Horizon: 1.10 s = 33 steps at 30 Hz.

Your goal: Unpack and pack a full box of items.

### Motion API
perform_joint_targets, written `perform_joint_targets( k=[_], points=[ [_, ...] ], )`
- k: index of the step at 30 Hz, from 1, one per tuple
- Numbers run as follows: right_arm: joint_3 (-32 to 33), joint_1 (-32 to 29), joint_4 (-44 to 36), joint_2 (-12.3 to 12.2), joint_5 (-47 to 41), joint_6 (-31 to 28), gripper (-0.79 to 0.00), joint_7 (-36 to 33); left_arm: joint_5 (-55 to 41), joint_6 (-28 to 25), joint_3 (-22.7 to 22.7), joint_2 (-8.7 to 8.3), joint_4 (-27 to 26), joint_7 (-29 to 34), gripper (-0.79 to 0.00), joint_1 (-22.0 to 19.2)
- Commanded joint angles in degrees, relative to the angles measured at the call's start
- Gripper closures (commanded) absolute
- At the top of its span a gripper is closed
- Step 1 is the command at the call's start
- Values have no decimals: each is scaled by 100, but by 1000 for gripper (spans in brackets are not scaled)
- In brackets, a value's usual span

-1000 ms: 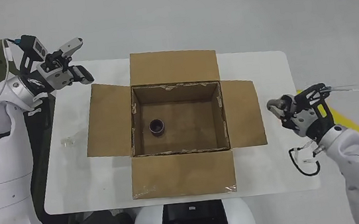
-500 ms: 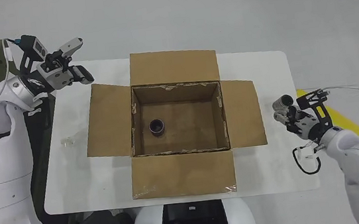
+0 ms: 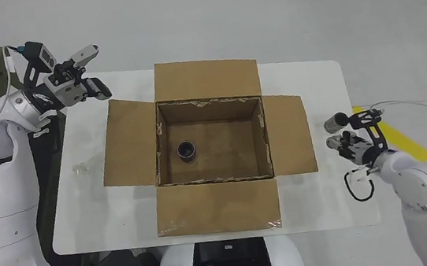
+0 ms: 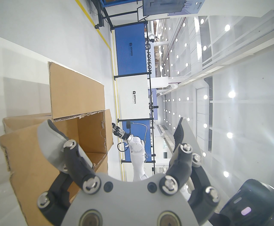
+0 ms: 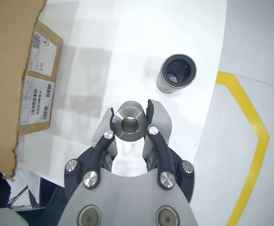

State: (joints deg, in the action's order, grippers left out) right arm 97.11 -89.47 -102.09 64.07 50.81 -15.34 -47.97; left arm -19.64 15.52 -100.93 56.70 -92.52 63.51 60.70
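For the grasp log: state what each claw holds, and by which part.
Right claw grips a steel sleeve by its round sides; left claw holds nothing.

Box (image 3: 127,143) mid-counter (image 3: 311,82), flaps out. Cylinder (image 3: 187,149) in box, left of ctr. Right of box: sleeve (image 5: 130,125) in right tool (image 5: 130,109), bearing (image 5: 176,73) near it on counter.
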Motion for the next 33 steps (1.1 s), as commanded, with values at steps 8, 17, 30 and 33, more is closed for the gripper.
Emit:
perform_joint_targets(
  k=[8, 17, 30, 33],
  points=[
    [-221, 296, 467, -11, 165, 253, 0, 69, 0, 0, 0, 0, 0, 0, -785, 0],
    [-374, 520, 856, -24, 262, 403, 0, 98, 0, 0, 0, 0, 0, 0, -785, 0],
    [-591, 780, 1271, -37, 454, 601, 0, 149, 0, 0, 0, 0, 0, 0, -785, 0],
    [-619, 797, 1297, -42, 508, 657, 0, 147, 0, 0, 0, 0, 0, 0, -785, 0]
  ],
)
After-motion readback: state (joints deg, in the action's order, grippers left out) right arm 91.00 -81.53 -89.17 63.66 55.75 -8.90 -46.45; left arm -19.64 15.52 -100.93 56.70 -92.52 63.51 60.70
